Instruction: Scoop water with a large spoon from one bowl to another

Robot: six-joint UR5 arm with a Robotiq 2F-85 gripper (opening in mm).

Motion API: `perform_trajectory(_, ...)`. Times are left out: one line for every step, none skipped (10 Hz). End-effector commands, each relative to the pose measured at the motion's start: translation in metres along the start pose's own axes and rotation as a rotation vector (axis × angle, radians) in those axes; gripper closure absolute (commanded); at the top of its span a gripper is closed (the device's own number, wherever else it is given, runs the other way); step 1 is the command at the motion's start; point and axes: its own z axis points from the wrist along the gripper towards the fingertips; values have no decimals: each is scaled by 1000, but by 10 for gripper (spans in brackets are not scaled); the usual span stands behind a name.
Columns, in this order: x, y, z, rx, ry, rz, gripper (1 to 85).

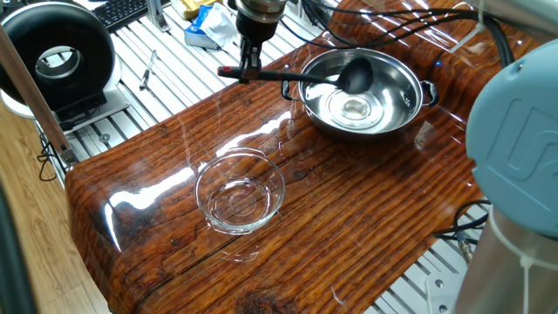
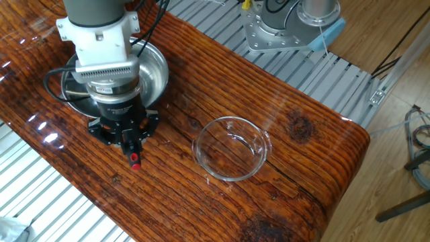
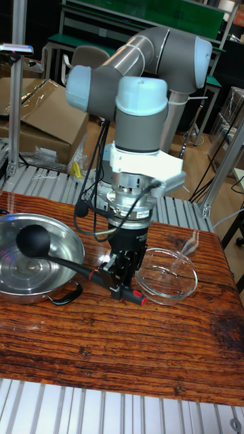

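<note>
Crowding the slats behind the table in one fixed view: fan, keyboard. Ladle cup over steel bowl; water glints inside. Other fixed view: wrist hides most of that bowl; glass bowl apart. Tall view: fingers pinching ladle handle near red tip.

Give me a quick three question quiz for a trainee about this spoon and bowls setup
1. True or false: the end effector grips the ladle near its red-tipped end.
2. The ladle's cup is above which bowl? A) steel bowl B) glass bowl
3. Fill in: the glass bowl sits on the wooden ____.

Key: 1 true; 2 A; 3 table.
</note>
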Motion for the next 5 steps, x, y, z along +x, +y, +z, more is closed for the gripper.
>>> perform_trajectory(5,13,-4,-44,-12,75,847)
perform_trajectory(2,15,-4,-56,-28,60,847)
perform_trajectory(-8,17,-5,-64,-61,49,847)
perform_trajectory(-9,16,-5,-57,-63,41,847)
perform_trajectory(-10,19,-5,-68,-64,51,847)
